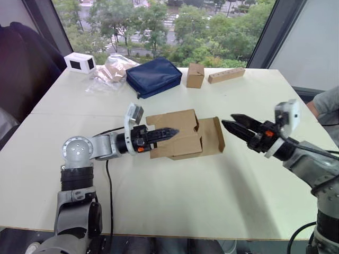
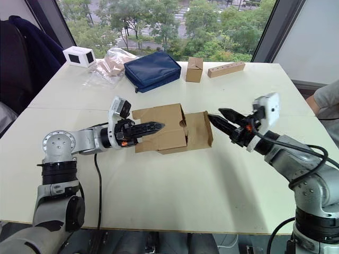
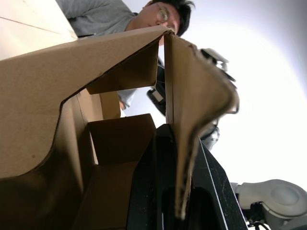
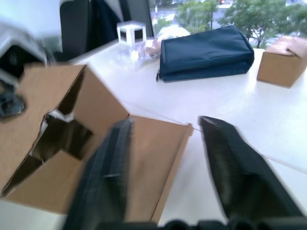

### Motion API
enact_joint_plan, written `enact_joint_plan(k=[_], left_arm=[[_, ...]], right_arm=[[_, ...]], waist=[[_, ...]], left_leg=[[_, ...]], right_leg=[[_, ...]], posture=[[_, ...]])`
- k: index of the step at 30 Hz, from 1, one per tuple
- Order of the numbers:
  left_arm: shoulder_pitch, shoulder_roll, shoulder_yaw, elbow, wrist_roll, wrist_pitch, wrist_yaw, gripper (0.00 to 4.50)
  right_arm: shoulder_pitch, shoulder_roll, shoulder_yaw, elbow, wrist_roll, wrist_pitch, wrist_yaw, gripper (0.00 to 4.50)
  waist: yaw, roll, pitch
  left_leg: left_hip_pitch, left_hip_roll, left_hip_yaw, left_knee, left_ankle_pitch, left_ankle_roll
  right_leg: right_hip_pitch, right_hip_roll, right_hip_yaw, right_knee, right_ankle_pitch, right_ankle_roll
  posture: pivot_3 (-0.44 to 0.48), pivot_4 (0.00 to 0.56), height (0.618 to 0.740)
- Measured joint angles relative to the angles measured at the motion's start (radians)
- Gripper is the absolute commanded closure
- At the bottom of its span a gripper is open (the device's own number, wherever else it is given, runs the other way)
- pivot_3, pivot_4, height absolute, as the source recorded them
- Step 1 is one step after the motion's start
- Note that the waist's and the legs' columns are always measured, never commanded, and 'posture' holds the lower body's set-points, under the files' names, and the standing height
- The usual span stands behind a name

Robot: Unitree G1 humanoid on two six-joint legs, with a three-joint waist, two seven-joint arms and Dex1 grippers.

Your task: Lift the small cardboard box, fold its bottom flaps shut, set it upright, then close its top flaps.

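Brown corrugated cardboard marks the small cardboard box [image 1: 177, 132], which is held up on its side above the middle of the white table [image 1: 175, 206] in the head views, one flap spread flat toward the right of the frame. The left gripper [image 1: 170, 132] reaches in from the left of the frame and lies against the box's upper face; in the left wrist view a flap edge of the box stands between its two black fingers [image 3: 158, 182], so they are clamped on that flap. The right gripper [image 1: 231, 124] hovers just right of the spread flap, apart from it, its fingers [image 4: 235, 167] parted with nothing between them, and the right wrist view shows the flap's edge lying under the gap.

Along the upper part of the frame, well apart from the box, sit a dark blue zipped pouch [image 1: 153, 76], a smaller brown box [image 1: 195, 75] just right of it, and a long pale wooden block [image 1: 226, 75] further right. Left of the pouch lies a crumpled clear plastic bag [image 1: 110, 73], and at the upper left a small white box [image 1: 80, 62] with dark panels. A black cable [image 1: 108, 185] trails over the table's near edge beside the left arm. A person in a grey top [image 1: 327, 108] sits at the right edge of the frame.
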Motion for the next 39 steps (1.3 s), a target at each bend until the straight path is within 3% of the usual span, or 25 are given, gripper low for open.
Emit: enact_joint_plan(k=[2,3,12,27,34,35,39], left_arm=[[0.001,0.001,0.0,-0.006,-0.002,0.0,0.001,4.5],[0.001,0.003,0.0,-0.008,-0.003,0.0,0.001,4.5],[0.002,0.006,-0.001,-0.008,-0.012,-0.006,0.002,4.5],[0.002,-0.001,-0.021,-0.008,-0.011,-0.024,0.004,4.5],[0.002,-0.009,-0.024,-0.009,-0.013,-0.029,0.024,4.5],[0.002,-0.014,-0.024,-0.011,-0.015,-0.029,0.028,4.5],[0.002,-0.022,-0.024,-0.021,-0.031,-0.029,0.05,4.5]], right_arm=[[0.029,0.034,-0.039,0.05,0.093,0.03,-0.025,0.12],[0.04,0.049,-0.047,0.073,0.134,0.04,-0.041,0.02],[0.07,0.181,-0.025,0.161,0.37,0.073,-0.2,0.02],[0.089,0.136,0.053,-0.001,0.655,0.0,-0.364,0.02],[0.096,0.097,0.113,-0.021,0.684,-0.037,-0.394,0.02],[0.098,0.095,0.121,-0.021,0.682,-0.043,-0.394,0.55],[0.105,0.075,0.138,-0.023,0.671,-0.055,-0.393,1.86]], waist=[[0.0,0.0,0.0],[0.0,0.0,0.0],[-0.006,0.001,0.0],[-0.005,0.001,0.001],[-0.005,0.001,0.001],[-0.005,0.001,0.001],[-0.003,0.001,0.001]], left_leg=[[0.0,0.0,0.0,0.0,0.0,0.0],[0.0,0.0,0.0,0.0,0.0,0.0],[0.0,0.0,0.0,-0.002,-0.002,0.004],[0.0,0.0,0.0,-0.002,-0.003,0.004],[0.0,0.0,0.0,-0.003,-0.003,0.004],[0.0,0.0,0.0,-0.003,-0.003,0.004],[-0.001,0.0,0.0,-0.002,-0.003,0.005]], right_leg=[[0.0,0.0,0.0,0.0,0.0,0.0],[0.0,0.0,0.0,0.0,0.0,0.0],[-0.001,0.0,0.0,0.0,0.0,0.0],[-0.001,-0.001,0.0,0.0,0.0,-0.001],[-0.001,-0.001,0.0,-0.001,0.0,-0.001],[-0.001,-0.001,0.0,-0.001,0.0,-0.001],[-0.001,-0.001,0.0,-0.001,0.0,-0.001]], posture=[[0.0,0.15,0.74],[0.0,0.15,0.74],[0.0,0.15,0.74],[0.0,0.15,0.74],[0.0,0.15,0.74],[0.0,0.15,0.74],[0.0,0.15,0.74]])
